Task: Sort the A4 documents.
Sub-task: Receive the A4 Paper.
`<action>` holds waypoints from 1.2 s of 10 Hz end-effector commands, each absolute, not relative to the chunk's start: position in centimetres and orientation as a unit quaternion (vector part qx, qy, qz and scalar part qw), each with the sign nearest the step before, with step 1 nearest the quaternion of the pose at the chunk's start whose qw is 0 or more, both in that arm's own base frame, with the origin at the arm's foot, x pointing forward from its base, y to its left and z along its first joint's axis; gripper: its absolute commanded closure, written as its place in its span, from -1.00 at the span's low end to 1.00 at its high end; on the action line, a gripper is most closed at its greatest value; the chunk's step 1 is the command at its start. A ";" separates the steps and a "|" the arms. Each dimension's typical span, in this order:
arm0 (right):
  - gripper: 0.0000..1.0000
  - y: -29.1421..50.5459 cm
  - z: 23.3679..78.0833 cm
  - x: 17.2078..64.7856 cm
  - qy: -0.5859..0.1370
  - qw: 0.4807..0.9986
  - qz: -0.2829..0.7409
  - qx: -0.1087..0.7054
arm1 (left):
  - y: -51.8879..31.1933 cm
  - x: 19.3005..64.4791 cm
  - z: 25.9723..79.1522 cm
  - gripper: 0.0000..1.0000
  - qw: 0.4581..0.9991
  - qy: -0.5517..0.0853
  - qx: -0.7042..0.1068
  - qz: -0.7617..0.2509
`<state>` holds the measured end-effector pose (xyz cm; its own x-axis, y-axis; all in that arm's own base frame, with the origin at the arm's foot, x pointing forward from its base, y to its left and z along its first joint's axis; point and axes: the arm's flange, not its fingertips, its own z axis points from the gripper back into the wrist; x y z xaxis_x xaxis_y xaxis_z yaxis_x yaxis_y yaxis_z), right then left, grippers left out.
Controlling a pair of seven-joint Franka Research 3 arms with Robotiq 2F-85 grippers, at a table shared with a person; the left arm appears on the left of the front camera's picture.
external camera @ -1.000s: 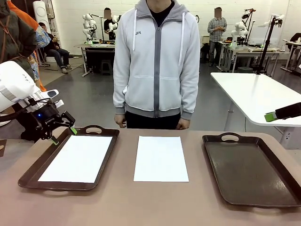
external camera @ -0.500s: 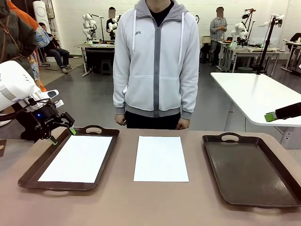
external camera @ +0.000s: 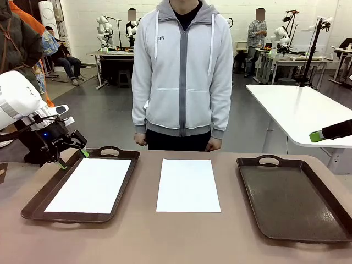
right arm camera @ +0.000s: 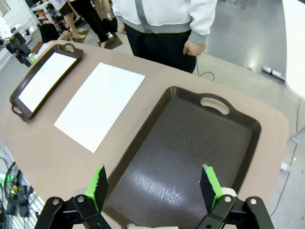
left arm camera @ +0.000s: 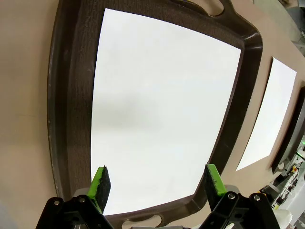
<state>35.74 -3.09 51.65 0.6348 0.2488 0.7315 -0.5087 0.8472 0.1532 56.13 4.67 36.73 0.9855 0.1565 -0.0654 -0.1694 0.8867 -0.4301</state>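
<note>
One white A4 document (external camera: 91, 185) lies flat inside the left dark brown tray (external camera: 39, 197); the left wrist view looks down on this document (left arm camera: 157, 119) and the tray (left arm camera: 71, 95). Another white sheet (external camera: 188, 185) rests on the bare table in the middle, also seen as a sheet (right arm camera: 101, 104) from the right wrist and a strip (left arm camera: 267, 119) from the left wrist. My left gripper (external camera: 72, 155) hovers open above the left tray's far left corner, holding nothing (left arm camera: 157, 183). My right gripper (right arm camera: 155, 186) stands open high over the right tray (right arm camera: 190, 143); its green fingertip (external camera: 315, 136) shows at the right edge.
The right tray (external camera: 291, 198) holds nothing. A person (external camera: 184, 71) in a grey hoodie stands at the far edge, hands (external camera: 141, 141) down by the sides. A white table (external camera: 302, 110) stands behind on the right. Bare tabletop (external camera: 165, 236) runs along the front.
</note>
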 end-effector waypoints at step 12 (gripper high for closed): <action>-1.00 -3.2 51.4 35.9 -0.370 0.886 0.213 0.184 | 1.9 48.2 49.7 -1.00 0.964 -0.198 -0.146 -0.099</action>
<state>35.74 -3.08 51.65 0.6349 0.2493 0.7312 -0.5086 0.8474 0.1526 50.75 0.66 50.06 0.9362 -0.1274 0.3274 0.2119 0.9481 -0.2371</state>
